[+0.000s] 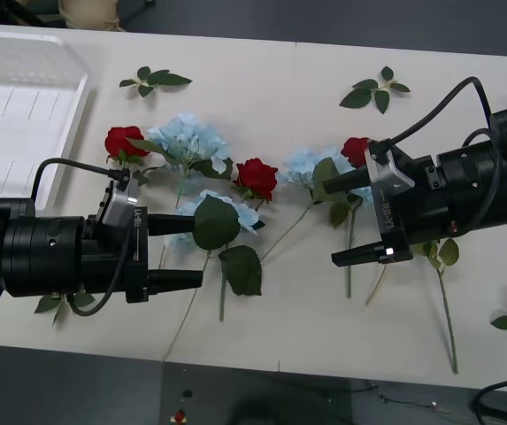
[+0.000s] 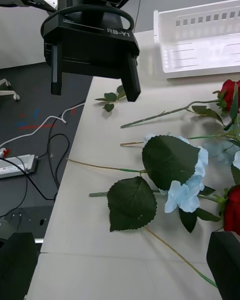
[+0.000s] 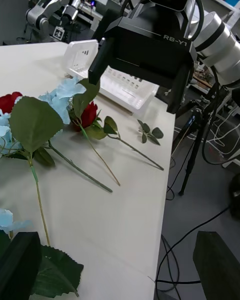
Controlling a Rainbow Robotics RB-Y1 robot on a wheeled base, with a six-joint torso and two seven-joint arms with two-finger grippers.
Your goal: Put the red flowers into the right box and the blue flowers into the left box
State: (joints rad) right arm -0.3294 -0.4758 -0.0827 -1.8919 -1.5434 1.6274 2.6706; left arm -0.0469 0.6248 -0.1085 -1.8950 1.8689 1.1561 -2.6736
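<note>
Here, deep red roses (image 1: 257,176) and pale blue hydrangea heads (image 1: 188,137) lie mixed on the white counter (image 1: 280,88). They rest between both grippers' spread, empty fingers: left gripper (image 1: 175,251), right gripper (image 1: 349,218).

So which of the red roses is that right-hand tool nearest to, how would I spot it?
Start at the right tool, open above the table. Just beyond its upper finger lies a red rose, beside a pale blue hydrangea. It is the second from the right of the four roses; two others lie farther toward the white basket.
</note>
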